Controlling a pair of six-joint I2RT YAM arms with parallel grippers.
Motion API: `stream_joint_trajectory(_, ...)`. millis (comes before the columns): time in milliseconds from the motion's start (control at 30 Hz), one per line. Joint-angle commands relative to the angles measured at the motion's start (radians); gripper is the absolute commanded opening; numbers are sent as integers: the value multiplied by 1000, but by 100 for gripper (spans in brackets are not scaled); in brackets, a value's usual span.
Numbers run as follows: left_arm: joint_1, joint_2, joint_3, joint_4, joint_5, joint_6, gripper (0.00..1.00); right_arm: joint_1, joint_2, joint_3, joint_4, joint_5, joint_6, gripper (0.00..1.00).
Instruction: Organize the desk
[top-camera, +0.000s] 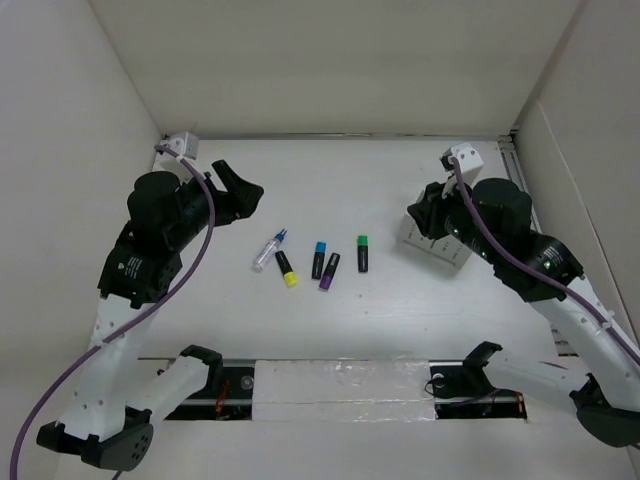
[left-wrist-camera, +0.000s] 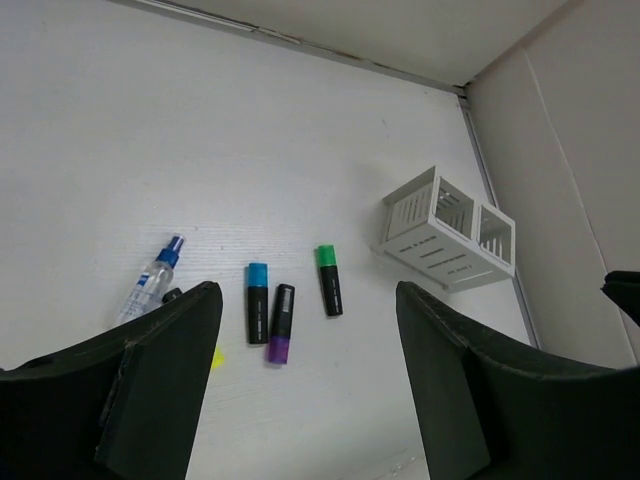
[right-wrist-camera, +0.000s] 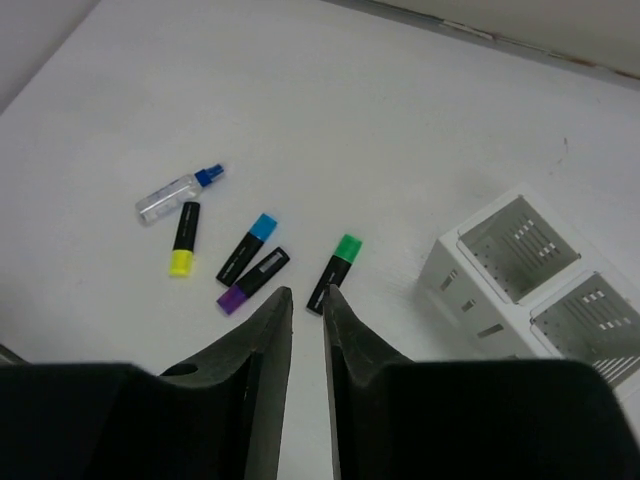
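White matte desk (top-camera: 350, 180): broad flat tabletop filling the middle of the overhead view; closed by white panel walls (top-camera: 330, 70) at far, left and right; arm bases at its near edge.
Highlighters: four black-bodied pens lying flat near the centre of the desk, in a loose row from left to right.
Yellow-capped highlighter (top-camera: 287, 269): leftmost of the row; cap toward the near edge; just beside the spray bottle.
Blue-capped highlighter (top-camera: 318, 259): cap toward the far wall; just beside the purple-capped one.
Purple-capped highlighter (top-camera: 329, 271): cap toward the near edge; slightly slanted.
Green-capped highlighter (top-camera: 363, 253): rightmost of the row; cap toward the far wall; a little apart from the other three.
Spray bottle (top-camera: 269, 250): small and clear with a blue nozzle; lying on its side at the left end of the row.
Holder (right-wrist-camera: 530, 270): white, slotted walls, two square compartments visible; on the right part of the desk, well apart from the pens; partly hidden under the right arm in the overhead view.
Left gripper (left-wrist-camera: 305, 300): raised over the left part of the desk; fingers spread wide, holding nothing.
Right gripper (right-wrist-camera: 306, 295): raised over the right part, beside the holder; fingers drawn almost together with only a thin slit between, clamped on nothing.
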Motion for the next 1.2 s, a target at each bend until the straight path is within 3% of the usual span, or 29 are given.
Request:
stream_joint_trajectory(0, -3, -7, 63, -27, -61, -1, 67, 7, -53, -49, 152, -41, -17, 23)
stream_joint_trajectory(167, -3, -23, 81, -58, -119, 8, 65, 7, 29, -21, 141, -110, -42, 2)
stream_joint_trajectory(367, -3, -13, 78, -113, -253, -34, 57, 30, 238, 52, 137, -165, -7, 0)
stream_joint_trajectory(400, -3, -10, 90, -129, -303, -51, 52, 30, 265, 71, 146, -167, 13, 0)
stream_joint_trajectory(433, -3, -10, 90, -143, -323, -59, 50, 45, 295, 80, 161, -167, 22, 1)
stream_joint_trajectory(467, -3, -15, 87, -142, -339, -68, 49, 59, 359, 92, 170, -167, 29, 12)
stream_joint_trajectory(567, -3, -47, 42, -104, -357, -99, 45, 69, 509, 160, 175, -136, 65, 29)
stream_joint_trajectory(633, -3, -50, 28, -93, -348, -97, 30, 78, 591, 239, 151, -132, 87, 44)
stream_joint_trajectory(700, -3, -47, 37, -106, -345, -88, 6, 88, 701, 281, 152, -145, 108, 52)
stream_joint_trajectory(733, -3, -50, 34, -110, -345, -88, 0, 104, 735, 328, 150, -150, 117, 55)
stream_joint_trajectory(867, -3, -90, -17, -65, -325, -78, 0, 131, 896, 447, 126, -162, 189, 69)
stream_joint_trajectory(933, -3, -99, -23, -64, -310, -79, 11, 153, 962, 467, 133, -167, 260, 75)
stream_joint_trajectory(1000, -3, -99, -19, -73, -294, -73, 33, 164, 996, 470, 150, -165, 342, 79)
stream_joint_trajectory(1100, -3, -119, -34, -73, -281, -53, 44, 173, 1057, 479, 181, -213, 461, 83)
stream_joint_trajectory(1167, -3, -128, -48, -70, -279, -51, 46, 184, 1106, 496, 187, -208, 513, 84)
